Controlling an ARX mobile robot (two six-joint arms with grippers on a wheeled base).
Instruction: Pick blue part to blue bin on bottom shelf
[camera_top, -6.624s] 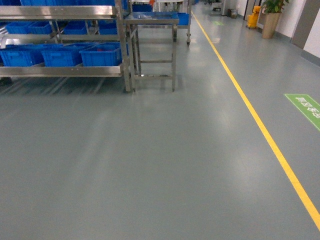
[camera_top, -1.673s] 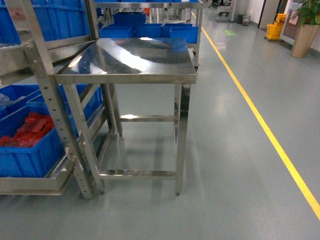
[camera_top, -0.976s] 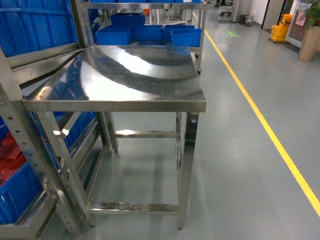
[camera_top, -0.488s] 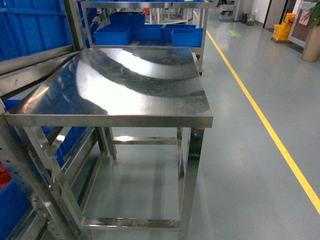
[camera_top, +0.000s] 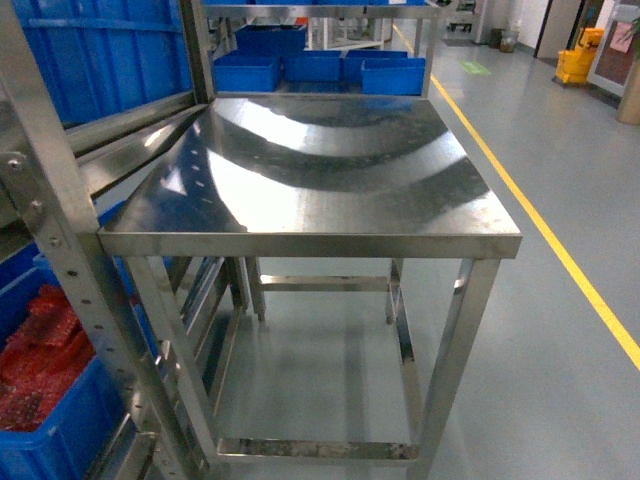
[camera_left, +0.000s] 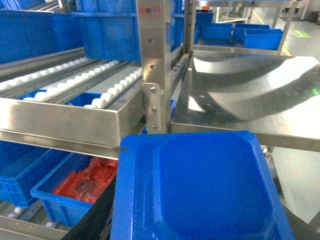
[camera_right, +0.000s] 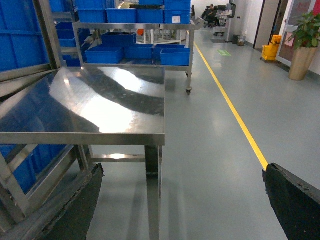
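Held low in front of the left gripper, apparently clamped though jaws hidden: blue part, carried toward the rack. Right gripper spread wide, empty. Closer and further left than half a second back, steel table centred, red-filled blue bin on bottom shelf back in view.
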